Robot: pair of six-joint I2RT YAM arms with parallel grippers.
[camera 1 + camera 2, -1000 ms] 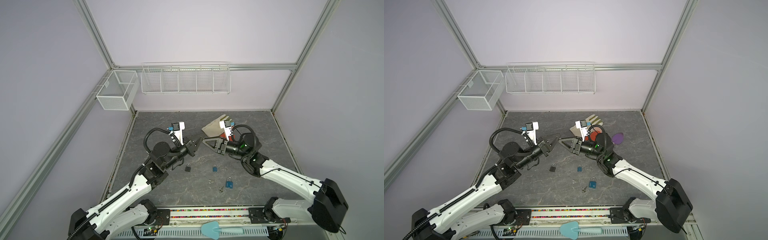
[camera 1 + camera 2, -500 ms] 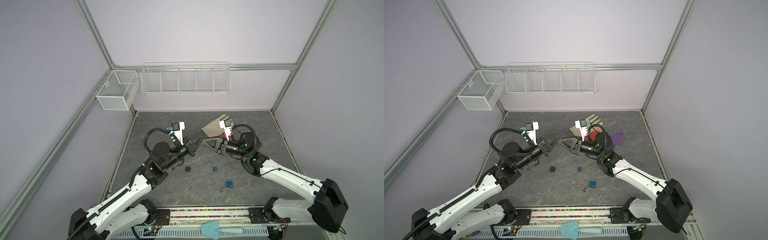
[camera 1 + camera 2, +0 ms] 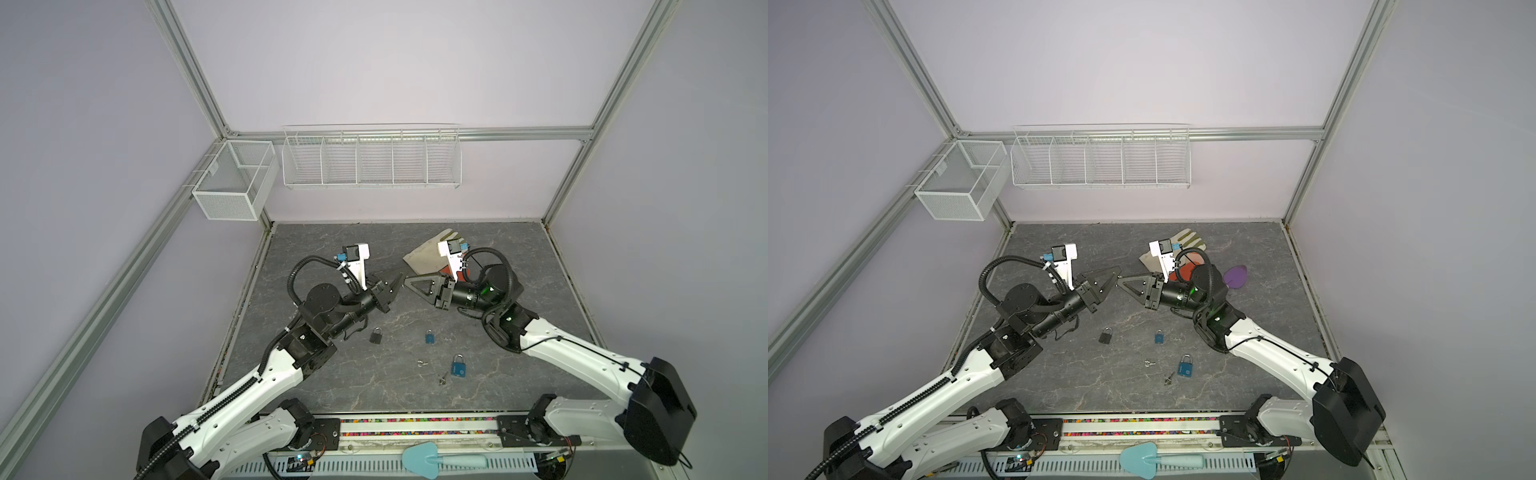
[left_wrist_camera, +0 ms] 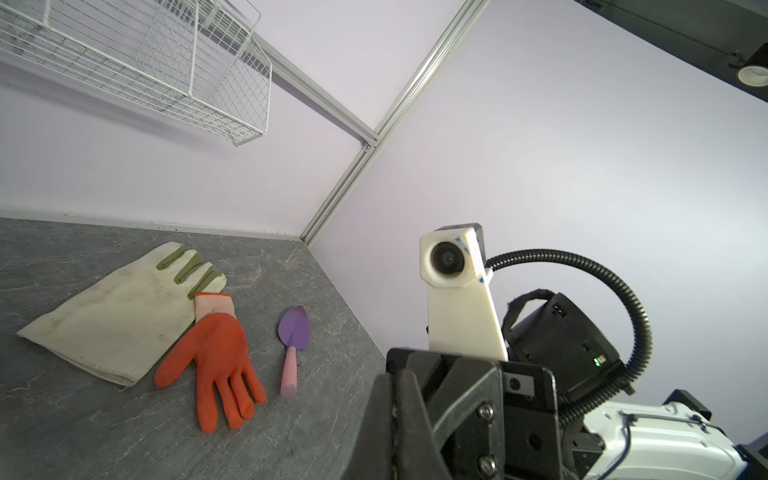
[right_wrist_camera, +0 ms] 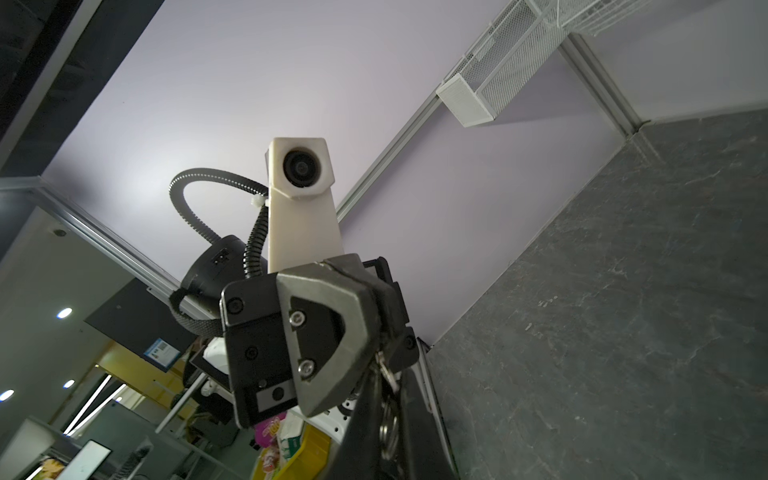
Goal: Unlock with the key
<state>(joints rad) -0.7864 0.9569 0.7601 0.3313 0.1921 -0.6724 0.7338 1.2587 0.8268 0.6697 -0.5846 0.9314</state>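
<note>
Above the middle of the table my left gripper [image 3: 398, 281] [image 3: 1116, 276] and right gripper [image 3: 411, 277] [image 3: 1122, 281] meet tip to tip. The left gripper [image 4: 394, 388] is shut, with a small silver key [image 5: 384, 366] sticking out of its tips. In the right wrist view the right gripper [image 5: 390, 384] is shut on the key's metal ring [image 5: 388, 422]. On the table below lie a black padlock [image 3: 376, 335] [image 3: 1106, 335], a small blue padlock [image 3: 430, 336] [image 3: 1159, 336] and a larger blue padlock [image 3: 458, 366] [image 3: 1185, 366], all with shackles closed.
Two loose keys [image 3: 422, 363] [image 3: 443, 379] lie by the blue padlocks. A white glove [image 4: 112, 311], an orange glove [image 4: 216, 353] and a purple trowel [image 4: 293, 332] lie at the back right. A teal trowel [image 3: 424, 459] rests on the front rail. Wire baskets [image 3: 370, 160] [image 3: 235, 185] hang on the walls.
The right gripper's jaws have closed onto the key ring at the left gripper's tips. Both arms have stayed almost where they were.
</note>
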